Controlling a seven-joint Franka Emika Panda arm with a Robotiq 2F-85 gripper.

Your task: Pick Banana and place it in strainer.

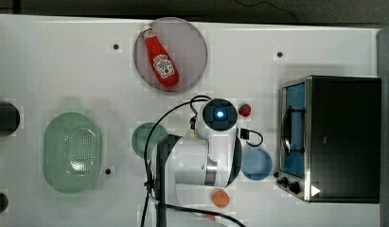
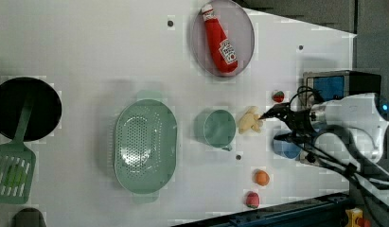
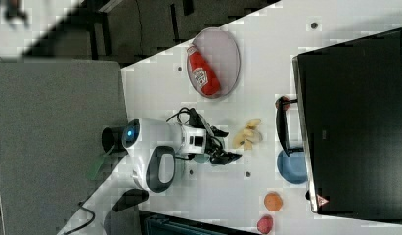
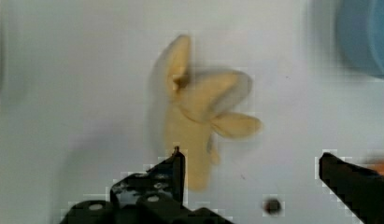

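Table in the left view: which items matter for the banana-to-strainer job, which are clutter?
Job: banana, strainer, gripper with fingers open.

Clutter: green mug, ketchup bottle on its plate, blue bowl, orange fruit, toaster oven, spatula.

We find little that can be read. The red ketchup bottle (image 1: 160, 60) lying on the round plate (image 1: 192, 40) carries a white label with a dark keystone-shaped panel, but we cannot make out its lettering in any view. The toaster oven (image 3: 355, 122) bears a small red-and-white triangular warning sign (image 3: 322, 200) near one corner; its symbol is too small to tell.
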